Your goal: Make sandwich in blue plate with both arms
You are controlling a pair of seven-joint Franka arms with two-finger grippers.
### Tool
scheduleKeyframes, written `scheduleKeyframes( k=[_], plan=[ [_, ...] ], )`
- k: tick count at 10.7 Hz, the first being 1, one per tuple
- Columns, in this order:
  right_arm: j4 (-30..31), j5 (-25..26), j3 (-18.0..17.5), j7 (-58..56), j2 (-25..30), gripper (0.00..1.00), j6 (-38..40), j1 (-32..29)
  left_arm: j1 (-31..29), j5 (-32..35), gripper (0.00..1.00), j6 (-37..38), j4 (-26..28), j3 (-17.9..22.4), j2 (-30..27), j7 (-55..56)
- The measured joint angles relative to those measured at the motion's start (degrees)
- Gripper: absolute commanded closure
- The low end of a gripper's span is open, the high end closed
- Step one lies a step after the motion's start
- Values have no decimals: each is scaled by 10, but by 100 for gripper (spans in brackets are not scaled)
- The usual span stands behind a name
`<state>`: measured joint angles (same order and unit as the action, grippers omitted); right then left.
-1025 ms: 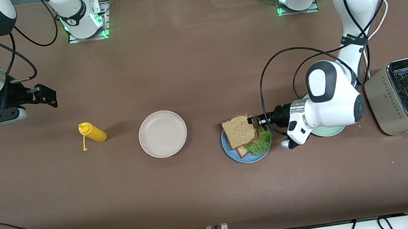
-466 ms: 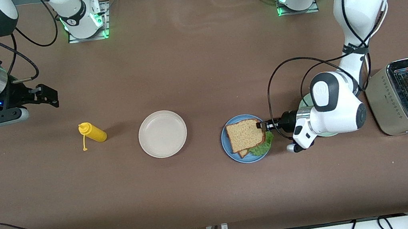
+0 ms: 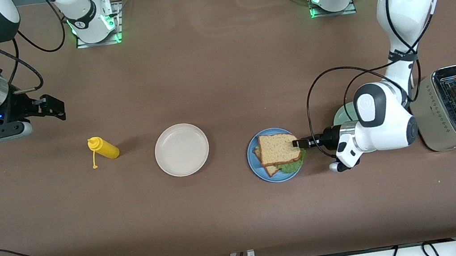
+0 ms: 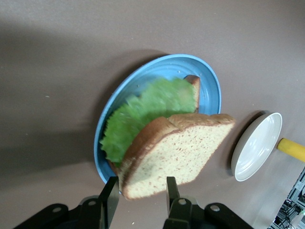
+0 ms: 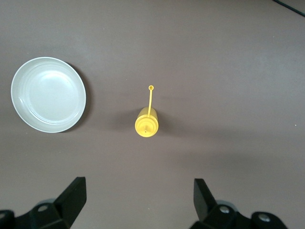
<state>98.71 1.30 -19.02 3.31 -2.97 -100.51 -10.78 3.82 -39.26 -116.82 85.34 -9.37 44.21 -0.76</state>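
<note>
On the blue plate (image 3: 254, 167) lies the sandwich: a top bread slice (image 3: 277, 148) over a green lettuce leaf (image 3: 294, 166) and a lower slice (image 3: 271, 170). My left gripper (image 3: 298, 143) sits low at the plate's edge toward the left arm's end, open, its fingers apart on either side of the top slice's corner. The left wrist view shows that slice (image 4: 181, 152) resting tilted on the lettuce (image 4: 143, 114) in the plate (image 4: 209, 86), between the tips of the left gripper (image 4: 142, 191). My right gripper (image 3: 55, 109) waits open above the table at the right arm's end.
A beige-white plate (image 3: 181, 149) and a yellow squeeze bottle (image 3: 104, 149) stand between the blue plate and the right arm's end. A mint-green plate (image 3: 342, 115) lies partly under the left arm. A metal toaster (image 3: 455, 107) stands at the left arm's end.
The left gripper lowered the top slice onto the lettuce, drew back toward the left arm's end and opened its fingers. The right arm has not moved.
</note>
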Motion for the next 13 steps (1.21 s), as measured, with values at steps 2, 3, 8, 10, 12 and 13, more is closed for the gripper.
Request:
scheduleKeyframes(
  k=[2, 3, 8, 10, 12, 13],
  plan=[
    [0, 0, 0, 1, 0, 0, 0, 0, 0, 0, 13, 0, 0, 1, 4, -1],
    [0, 0, 0, 2, 0, 0, 0, 0, 0, 0, 0, 0, 0, 2, 5, -1],
    [-1, 0, 1, 3, -1, 0, 0, -2, -2, 119, 0, 38, -20, 19, -41, -8],
    [-1, 0, 4, 3, -3, 0, 0, -4, -2, 189, 0, 67, -9, 19, -99, -7],
    [-3, 0, 12, 3, -2, 0, 0, -4, -2, 210, 0, 94, 12, 29, -152, -7],
    [-4, 0, 14, 3, -2, 0, -1, -5, -2, 230, 0, 101, 19, 37, -173, -7]
  ],
)
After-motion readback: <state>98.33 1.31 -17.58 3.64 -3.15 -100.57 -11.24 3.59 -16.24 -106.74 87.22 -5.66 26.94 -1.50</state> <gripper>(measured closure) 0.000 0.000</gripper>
